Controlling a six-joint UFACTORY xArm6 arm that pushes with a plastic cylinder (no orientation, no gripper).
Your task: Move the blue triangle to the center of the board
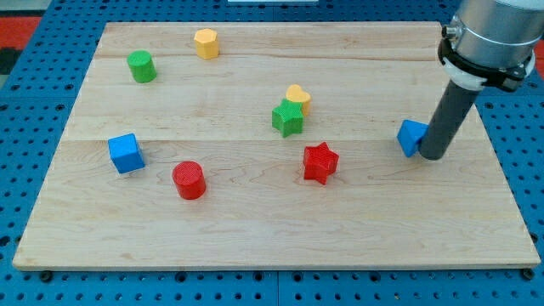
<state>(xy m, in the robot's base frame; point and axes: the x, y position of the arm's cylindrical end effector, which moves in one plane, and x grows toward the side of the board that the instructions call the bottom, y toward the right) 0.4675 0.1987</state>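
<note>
The blue triangle [411, 137] lies on the wooden board [255, 229] at the view's right, about mid height. My tip [432, 156] stands right against its right side, touching it or nearly so. The dark rod rises from there to the arm at the view's top right and hides the triangle's right edge.
A red star [320, 163] lies left of the triangle. A green star [287, 118] touches a yellow heart [297, 96] near the middle. A blue cube [126, 153] and a red cylinder [189, 179] lie at the left. A green cylinder [141, 65] and a yellow hexagon [206, 42] lie at the top left.
</note>
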